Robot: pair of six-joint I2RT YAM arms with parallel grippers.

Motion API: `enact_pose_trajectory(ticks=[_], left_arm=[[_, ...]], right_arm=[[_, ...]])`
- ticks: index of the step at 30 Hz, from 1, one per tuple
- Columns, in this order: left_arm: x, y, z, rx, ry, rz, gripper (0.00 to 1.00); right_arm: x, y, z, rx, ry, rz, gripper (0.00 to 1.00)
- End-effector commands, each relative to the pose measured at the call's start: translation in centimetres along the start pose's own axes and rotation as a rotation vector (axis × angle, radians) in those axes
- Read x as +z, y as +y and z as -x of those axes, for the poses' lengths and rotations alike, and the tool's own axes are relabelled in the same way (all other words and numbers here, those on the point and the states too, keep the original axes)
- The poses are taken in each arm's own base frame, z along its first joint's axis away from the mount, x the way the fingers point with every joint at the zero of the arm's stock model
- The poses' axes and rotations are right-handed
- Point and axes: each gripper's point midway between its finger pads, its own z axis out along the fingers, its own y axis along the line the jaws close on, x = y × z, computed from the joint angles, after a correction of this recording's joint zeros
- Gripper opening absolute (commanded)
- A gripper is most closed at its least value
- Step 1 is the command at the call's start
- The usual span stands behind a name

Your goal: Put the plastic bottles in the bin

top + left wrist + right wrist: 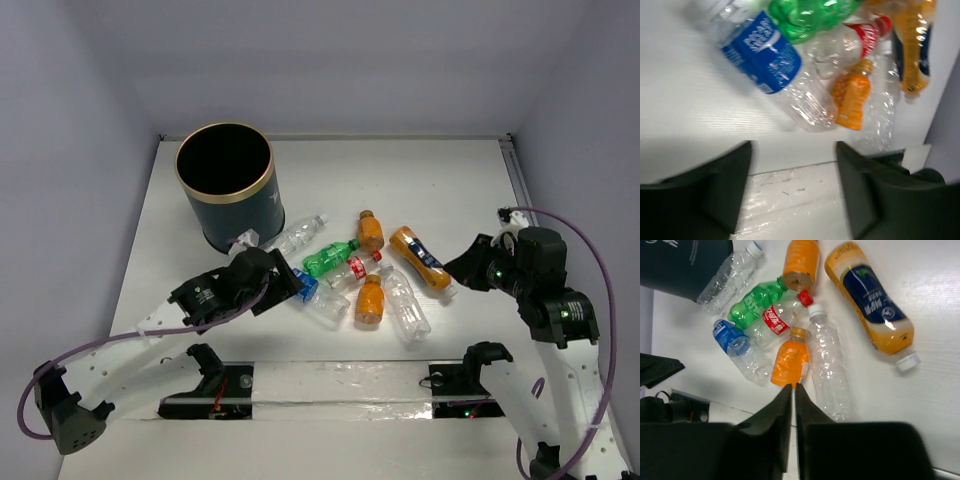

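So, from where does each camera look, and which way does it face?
Top external: above, behind the bases, looking down on bin and bottles; left arm, right arm show.
Left wrist: on the left arm, facing down; open left gripper shows, blue-label bottle beyond.
Right wrist: on the right arm, facing the bottles; shut right gripper shows.
Shared: green bottle, in all three.

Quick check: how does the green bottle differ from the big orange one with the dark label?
The green bottle is smaller, lumpy, green-labelled; the big orange bottle is longer, smooth, navy-labelled. The green bottle sits mid-pile; the big orange bottle at the pile's right edge. Both lie sideways outside the bin.
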Motion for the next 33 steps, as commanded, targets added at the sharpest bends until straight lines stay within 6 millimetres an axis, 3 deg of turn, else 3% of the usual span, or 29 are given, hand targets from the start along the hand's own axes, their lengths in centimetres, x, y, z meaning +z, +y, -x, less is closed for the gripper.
enact_pose_trajectory(ticks=[1,2,3,4,6,9,17,23,26,33], left_arm=[[1.0,1.8,0.3,-0.136,-0.056,0.076,0.71],[1.5,2.3,0.0,-0.140,-0.054,0.092,0.75],[2.3,2.3,-0.2,-0.154,-0.051,0.103,0.79],[2.8,2.4,-0.4,-0.160,-0.046,0.110,0.87],[4.1,2.8,-0.9,-0.167,-0.031,0.137,0.92],[5.5,3.1,0.1,-0.184,-0.062,0.166,0.99],[8.3,3.0,2.0,-0.171,-0.073,0.158,0.99],[10.2,3.3,1.1,-0.141,-0.029,0.179,0.99],[10.8,4.7,0.2,-0.139,-0.012,0.209,0.98],[12.1,6.0,-0.2,-0.123,-0.014,0.249,0.90]], right_arm=[[0.8,-0.3,-1.1,-0.030,0.048,0.013,0.25],[1.1,-0.4,-1.2,-0.030,0.054,0.017,0.37],[1.4,-0.3,-1.4,-0.036,0.066,0.023,0.58],[1.8,-0.7,-1.6,-0.032,0.081,0.010,0.67],[2.3,-1.3,-1.8,-0.034,0.092,-0.008,0.80],[2.9,-1.6,-2.2,-0.029,0.109,-0.009,0.88],[4.1,-1.9,-2.7,-0.034,0.155,-0.020,0.92],[5.1,-2.1,-3.1,-0.022,0.185,-0.029,0.92],[5.8,-1.9,-3.5,-0.008,0.196,-0.025,0.92],[8.3,-2.1,-5.6,0.036,0.247,-0.036,0.92]])
